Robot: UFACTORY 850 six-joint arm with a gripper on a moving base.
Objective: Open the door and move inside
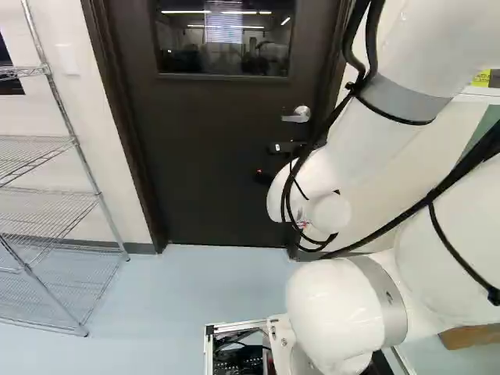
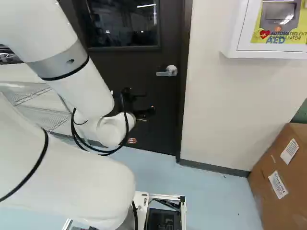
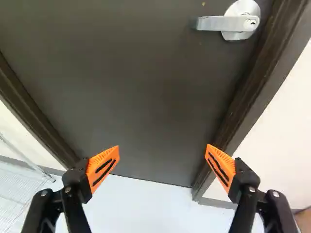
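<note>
Gripper (image 3: pixel 162 148) stood open before the shut door (image 3: pixel 141 97); the lever handle (image 3: pixel 213 23) was ungrasped.
The two fingers were spread wide with nothing between them; the handle sat near the door frame (image 3: pixel 259 80), above the gripper in the right base view; a straight reach from there would likely have missed it and driven the orange pads (image 3: pixel 103 167) into the door panel, so the arm (image 1: pixel 367 148) seemed to need lifting and shifting towards the frame first; with the fingers so wide, one might have knocked the frame or the handle's round plate (image 3: pixel 241 19); a shallow grip could have slipped off the smooth lever as it turned; a base driven in too early, with the latch unfreed or the gap too narrow, could have jammed the arm against the door.
</note>
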